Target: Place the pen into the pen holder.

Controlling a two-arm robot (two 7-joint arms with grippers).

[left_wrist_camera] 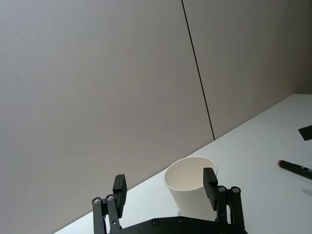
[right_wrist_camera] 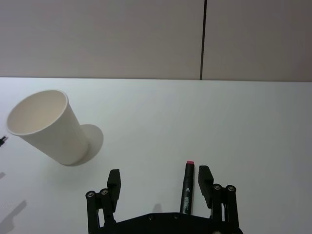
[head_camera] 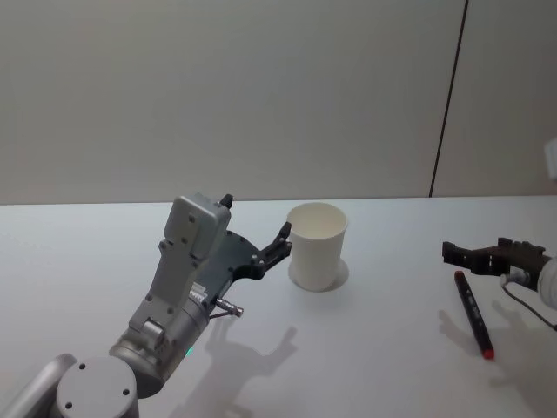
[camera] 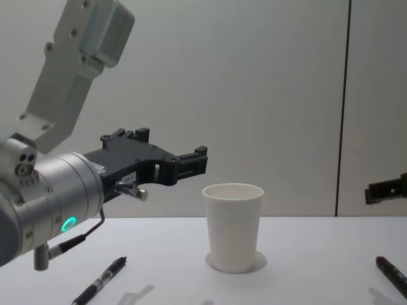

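Observation:
The pen holder (head_camera: 318,246) is a white paper cup standing upright mid-table, also seen as the cup (camera: 233,225) from the chest. A black pen (head_camera: 473,313) with a red end lies flat on the table to its right. My right gripper (head_camera: 452,254) hovers open well above the pen's far end; in the right wrist view the pen (right_wrist_camera: 186,192) lies close to one of the open fingers (right_wrist_camera: 204,178). My left gripper (head_camera: 257,218) hangs open in the air just left of the cup, holding nothing, and the cup (left_wrist_camera: 187,187) shows beyond its fingers (left_wrist_camera: 119,189).
A second black pen (camera: 102,283) lies on the table at the left, under my left arm. The white table (head_camera: 383,348) runs back to a plain wall with a dark vertical seam (head_camera: 448,96).

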